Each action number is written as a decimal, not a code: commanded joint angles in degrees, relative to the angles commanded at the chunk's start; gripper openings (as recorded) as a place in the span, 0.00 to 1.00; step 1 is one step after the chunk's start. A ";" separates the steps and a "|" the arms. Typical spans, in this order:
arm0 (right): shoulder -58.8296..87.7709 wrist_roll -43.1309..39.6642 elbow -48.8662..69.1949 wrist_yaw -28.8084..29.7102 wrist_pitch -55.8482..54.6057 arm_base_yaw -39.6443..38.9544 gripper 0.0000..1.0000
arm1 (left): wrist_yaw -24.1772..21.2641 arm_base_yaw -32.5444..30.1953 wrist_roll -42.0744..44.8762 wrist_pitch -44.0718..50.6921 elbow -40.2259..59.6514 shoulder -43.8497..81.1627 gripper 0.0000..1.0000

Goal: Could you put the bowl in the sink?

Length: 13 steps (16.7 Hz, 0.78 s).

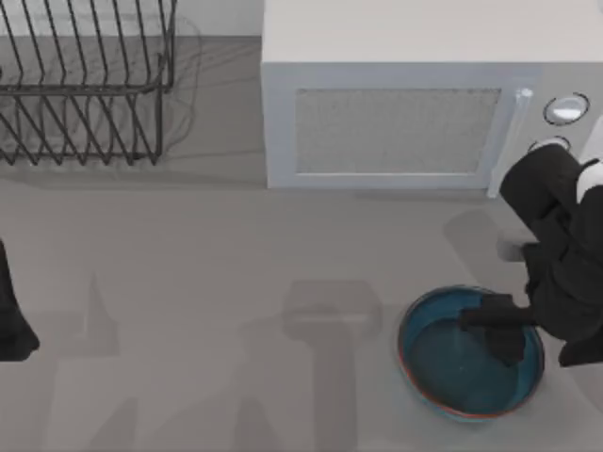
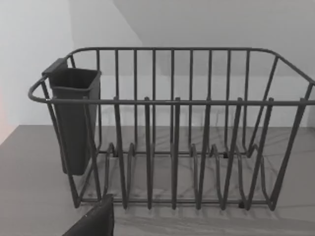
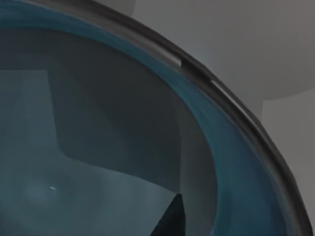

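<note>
Microwave (image 1: 396, 113) back right, wire dish rack (image 1: 85, 85) back left

The bowl (image 1: 443, 363) is sitting upright on the worktop (image 1: 207, 282) at about five o'clock in the top view, round and shallow, showing a glossy teal-blue inside and a thin reddish-brown rim.

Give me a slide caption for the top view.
Right gripper reaches into the shallow teal-blue bowl before the white microwave; left arm parked at table's left edge.
</note>
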State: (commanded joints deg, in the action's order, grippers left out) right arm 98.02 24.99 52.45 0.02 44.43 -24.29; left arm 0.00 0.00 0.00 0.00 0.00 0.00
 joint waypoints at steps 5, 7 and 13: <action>0.00 0.00 0.00 0.00 0.00 0.00 0.02 | 0.00 0.00 0.00 0.00 0.00 0.00 1.00; 0.00 0.00 0.00 0.00 0.00 0.00 0.00 | 0.00 0.00 0.00 0.00 0.00 0.00 1.00; 0.00 0.00 0.00 0.00 0.00 0.00 0.00 | 0.00 0.00 0.00 0.00 0.00 0.00 1.00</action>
State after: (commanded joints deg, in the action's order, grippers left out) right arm 98.02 24.99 52.45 0.02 44.43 -24.29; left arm 0.00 0.00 0.00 0.00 0.00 0.00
